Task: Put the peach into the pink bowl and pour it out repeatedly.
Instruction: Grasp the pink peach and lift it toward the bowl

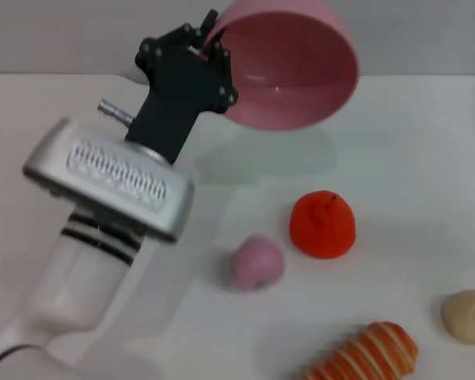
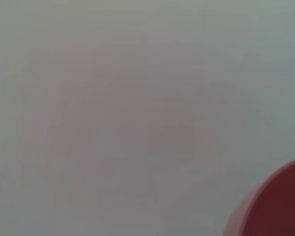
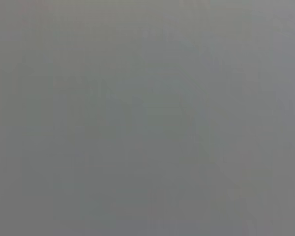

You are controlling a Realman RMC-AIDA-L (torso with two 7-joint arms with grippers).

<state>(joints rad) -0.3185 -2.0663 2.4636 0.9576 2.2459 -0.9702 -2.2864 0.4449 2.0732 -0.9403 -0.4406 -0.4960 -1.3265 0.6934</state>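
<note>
White worktop (image 1: 427, 150) under a grey back wall; left gripper (image 1: 211, 43) has its fingers clamped on the rim of the bowl (image 1: 293, 67), held up off the surface and tipped on its side, opening facing the camera, nothing inside. Peach (image 1: 257, 262) lies on the worktop below, just beside an orange fruit (image 1: 323, 224), with a beige lump (image 1: 468, 316) and a striped orange toy (image 1: 368, 354) nearer the front. Right gripper isn't visible, its wrist view only flat grey.

Pink bowl (image 1: 301, 71), pale pink peach (image 1: 257, 262), orange-red fruit (image 1: 323, 224), orange-and-cream striped toy (image 1: 364, 355), beige lump (image 1: 468, 316)
</note>
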